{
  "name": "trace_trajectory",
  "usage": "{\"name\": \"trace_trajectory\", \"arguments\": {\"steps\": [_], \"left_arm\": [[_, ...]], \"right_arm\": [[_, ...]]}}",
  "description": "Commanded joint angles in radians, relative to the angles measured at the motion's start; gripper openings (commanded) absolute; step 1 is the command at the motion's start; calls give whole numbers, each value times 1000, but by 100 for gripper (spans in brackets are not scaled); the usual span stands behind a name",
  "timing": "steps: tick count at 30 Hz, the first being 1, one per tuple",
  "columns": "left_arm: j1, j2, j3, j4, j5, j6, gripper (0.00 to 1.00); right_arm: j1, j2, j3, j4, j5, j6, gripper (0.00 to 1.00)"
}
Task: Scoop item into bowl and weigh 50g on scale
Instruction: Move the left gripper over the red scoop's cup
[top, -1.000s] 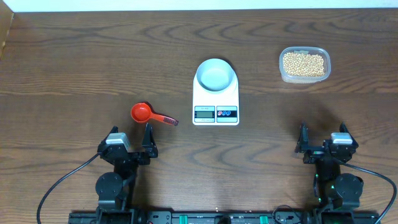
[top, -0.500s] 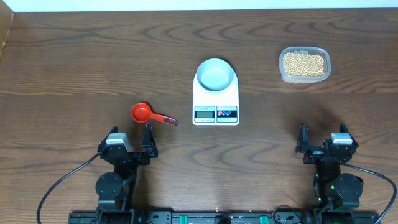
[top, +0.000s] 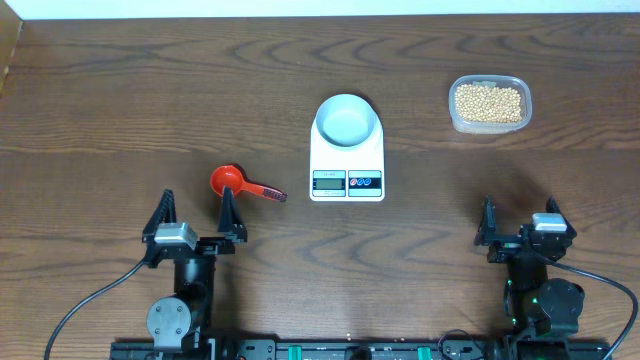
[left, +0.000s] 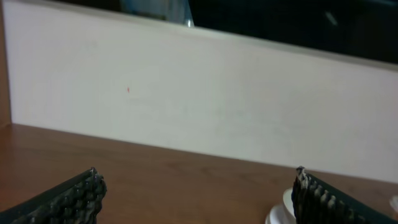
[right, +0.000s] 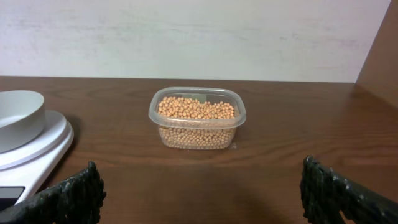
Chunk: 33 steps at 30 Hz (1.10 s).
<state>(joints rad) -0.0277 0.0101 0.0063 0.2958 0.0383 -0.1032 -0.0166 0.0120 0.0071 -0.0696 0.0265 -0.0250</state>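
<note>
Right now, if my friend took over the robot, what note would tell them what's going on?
The left claw is open and empty, in front of and above the red plastic measuring scoop.
The right claw is open and empty, at the front right.
The small round pale-blue bowl sits on the flat white rectangular kitchen scale in the middle and looks empty.
The small round tan-yellow beans are in the clear plastic tub, back right.
Done: nothing scooped yet.
Left: grab the scoop, move beans into the bowl, check the weight. The display is unreadable from here.
</note>
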Motion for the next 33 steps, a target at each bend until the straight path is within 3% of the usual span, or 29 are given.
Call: {"name": "trace_trajectory", "arguments": {"steps": [1, 7, 13, 24, 33], "left_arm": [[4, -5, 19, 8, -47, 20, 98], [5, 37, 117, -27, -116, 20, 98], [5, 209, 301, -142, -149, 20, 98], [5, 632, 733, -490, -147, 10, 98], [5, 883, 990, -846, -147, -166, 98]], "right_arm": [[-2, -7, -2, -2, 8, 10, 99], [-2, -7, -2, -2, 9, 10, 99], [-2, -7, -2, -2, 8, 10, 99], [-2, -7, -2, -2, 8, 10, 99], [-2, -7, -2, -2, 8, 10, 99]]}}
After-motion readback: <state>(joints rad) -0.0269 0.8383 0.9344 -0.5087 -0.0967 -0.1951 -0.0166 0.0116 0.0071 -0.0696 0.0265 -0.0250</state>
